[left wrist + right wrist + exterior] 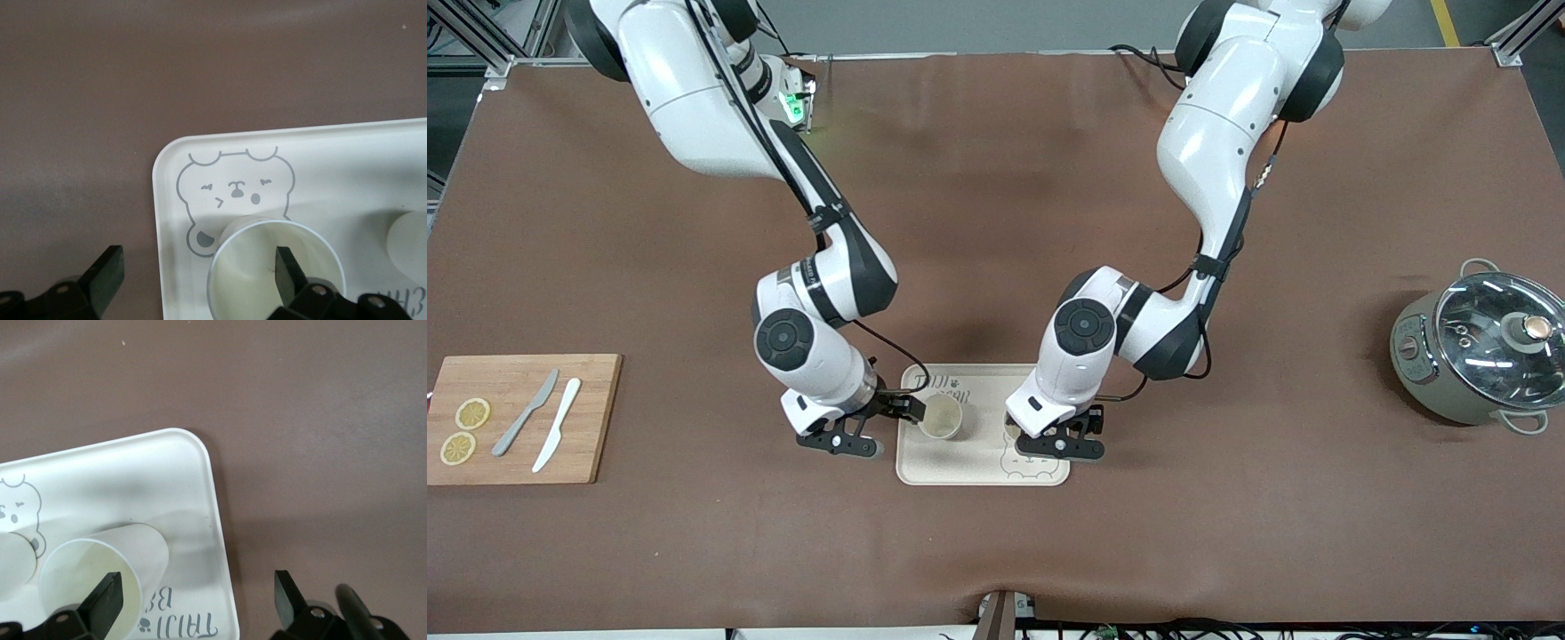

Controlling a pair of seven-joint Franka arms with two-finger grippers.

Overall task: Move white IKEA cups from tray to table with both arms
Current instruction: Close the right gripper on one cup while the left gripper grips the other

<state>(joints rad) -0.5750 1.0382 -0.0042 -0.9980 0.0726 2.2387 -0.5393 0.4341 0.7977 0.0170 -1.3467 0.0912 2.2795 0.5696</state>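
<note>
From my remote seat: cutting board (520,418) with lemon slices (464,430) and two knives (541,422) at the right arm's end. Right gripper (889,425) above the tray (969,469) edge, jaws wide open, one finger over the rim of one white cup (942,416), none inside, nothing clamped. Left gripper (1054,442) also wide open over the other cup (267,267), finger (288,270) above its mouth, not squeezing. Both cups upright on the bear-printed tray. Lidded pot (1480,348) at the left arm's end.
</note>
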